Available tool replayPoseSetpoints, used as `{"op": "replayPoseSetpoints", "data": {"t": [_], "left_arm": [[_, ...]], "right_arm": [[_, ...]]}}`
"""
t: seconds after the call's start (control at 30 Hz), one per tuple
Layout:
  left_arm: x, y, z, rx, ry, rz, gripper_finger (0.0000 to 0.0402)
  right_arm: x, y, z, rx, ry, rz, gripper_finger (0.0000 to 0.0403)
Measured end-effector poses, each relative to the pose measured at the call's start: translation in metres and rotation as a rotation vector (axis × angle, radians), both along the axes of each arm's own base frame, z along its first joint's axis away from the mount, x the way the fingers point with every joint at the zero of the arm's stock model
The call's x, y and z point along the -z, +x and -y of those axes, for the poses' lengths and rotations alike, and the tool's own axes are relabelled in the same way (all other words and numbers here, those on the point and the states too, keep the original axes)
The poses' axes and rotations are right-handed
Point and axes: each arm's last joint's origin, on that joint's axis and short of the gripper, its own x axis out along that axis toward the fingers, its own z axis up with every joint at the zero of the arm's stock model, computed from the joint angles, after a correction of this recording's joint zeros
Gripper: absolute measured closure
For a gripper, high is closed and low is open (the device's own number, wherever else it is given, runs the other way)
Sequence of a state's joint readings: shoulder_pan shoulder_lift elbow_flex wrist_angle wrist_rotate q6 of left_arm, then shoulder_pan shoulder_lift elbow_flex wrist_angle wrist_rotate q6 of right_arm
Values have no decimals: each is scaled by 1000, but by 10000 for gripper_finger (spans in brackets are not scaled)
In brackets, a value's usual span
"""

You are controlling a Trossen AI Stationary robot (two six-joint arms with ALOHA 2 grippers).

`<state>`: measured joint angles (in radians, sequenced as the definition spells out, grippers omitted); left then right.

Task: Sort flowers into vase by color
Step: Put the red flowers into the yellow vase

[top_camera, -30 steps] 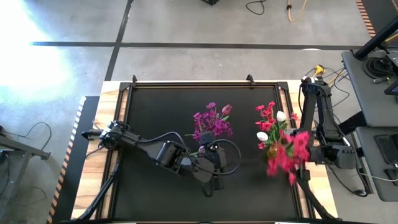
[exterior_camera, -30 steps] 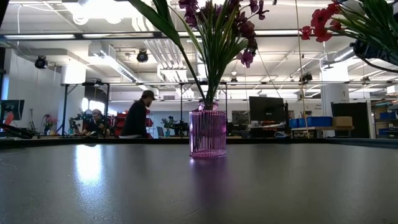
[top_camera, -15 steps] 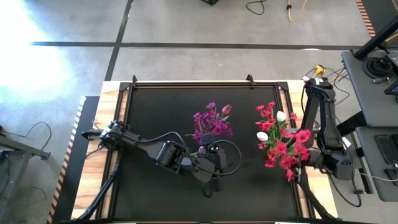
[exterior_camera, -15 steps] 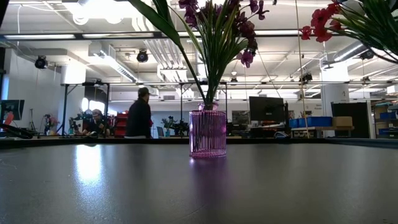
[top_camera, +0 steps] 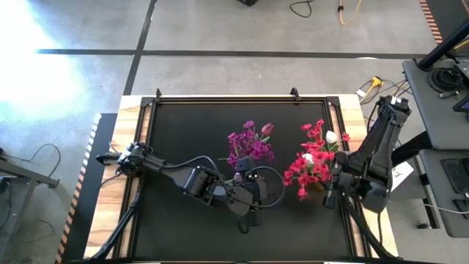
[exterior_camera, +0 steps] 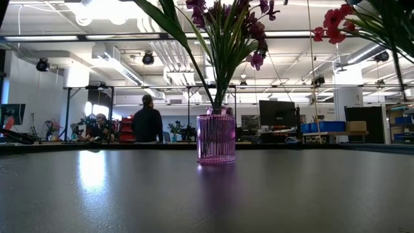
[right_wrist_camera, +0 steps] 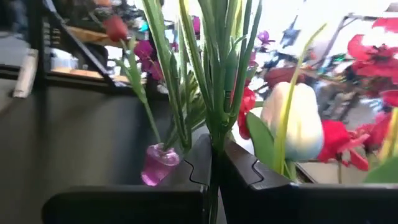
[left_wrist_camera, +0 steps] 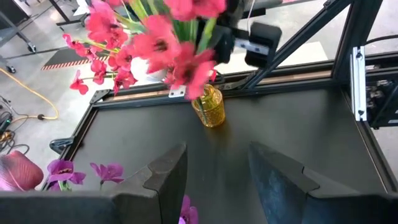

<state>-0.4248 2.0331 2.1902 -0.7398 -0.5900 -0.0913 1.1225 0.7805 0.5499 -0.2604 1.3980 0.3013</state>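
Observation:
My right gripper (top_camera: 333, 180) is shut on a bunch of red flowers (top_camera: 306, 170), held above an amber vase (left_wrist_camera: 208, 106) near the table's right edge. That vase holds red flowers (top_camera: 315, 134) and a white bud (top_camera: 331, 136). A pink ribbed vase (exterior_camera: 216, 138) stands mid-table with purple flowers (top_camera: 249, 143) in it. My left gripper (left_wrist_camera: 214, 180) hovers open just on the near side of the pink vase, with nothing between its fingers. My right gripper pinches several green stems (right_wrist_camera: 214, 140) of the red bunch together between its two fingers. The fingers lie level and across the stems. The bunch is lifted clear of the table, its blooms (left_wrist_camera: 180, 59) leaning toward the table's left over the amber vase.
A black frame rail (top_camera: 242, 99) borders the dark table top. The left arm (top_camera: 190, 180) lies across the table's left half. Bare table top (top_camera: 183, 132) stretches to the left of the pink vase. People stand in the room beyond the table (exterior_camera: 147, 123).
My right gripper has swung from the table's right edge toward the left, staying shut on the red bunch. The bunch has moved with it, from beyond the amber vase's right side to over the vase. My left arm has kept still.

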Motion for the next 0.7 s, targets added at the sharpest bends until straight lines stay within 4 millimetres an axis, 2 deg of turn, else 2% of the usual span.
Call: {"op": "replayPoseSetpoints", "data": {"t": [0.2,0.4,0.57,0.7], "left_arm": [[1,0,0,-3,-19,-7,244],[1,-1,1,-7,-31,-4,244],[0,0,1,-9,-35,3,244],[-1,0,1,-7,-37,14,244]], "right_arm": [[-21,-9,17,-112,39,-76,394],[-39,-29,52,-182,215,-333,394],[-44,-30,53,-198,229,-381,394],[-57,-30,53,-213,194,-354,394]]}}
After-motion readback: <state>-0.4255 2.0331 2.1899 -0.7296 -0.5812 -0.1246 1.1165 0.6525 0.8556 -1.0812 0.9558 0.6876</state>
